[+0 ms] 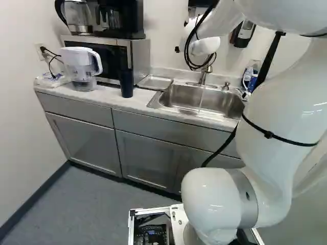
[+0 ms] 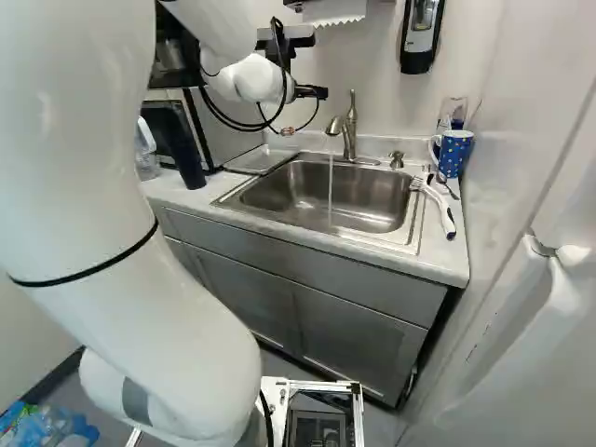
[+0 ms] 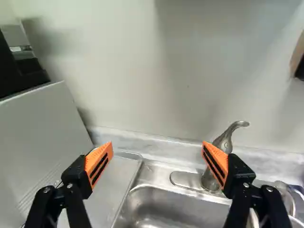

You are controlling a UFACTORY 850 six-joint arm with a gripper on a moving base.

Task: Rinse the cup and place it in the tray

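Claw [image 3: 157,145] held level, above the tray [image 3: 111,185] and the rear of the sink [image 2: 410,244]. Its two fingers are spread wide and nothing is gripped; by this gap, room appears to be left for a cup's body to be taken in from the side. The tap [image 2: 349,130] is seen near one fingertip, with no contact that can be made out. A thin stream of water [image 2: 331,182] is let fall into the sink, presumably so that rinsing can be done without a further stop at the lever.

Two vessels are set on the bench [image 2: 447,264], and which is meant cannot be told for certain. The dark tumbler [image 1: 126,82] is stood upright in front of the microwave [image 1: 138,56], near the tray; the patterned mug [image 2: 454,154] is placed at the sink's other side, its handle turned toward the sink. The tumbler is judged the likelier cup, being tall, plain-sided and close to the tray. For it, a low approach is called for, since it could be tipped by a touch high on the wall. The tray is laid flat beside the sink, where drips would be caught.
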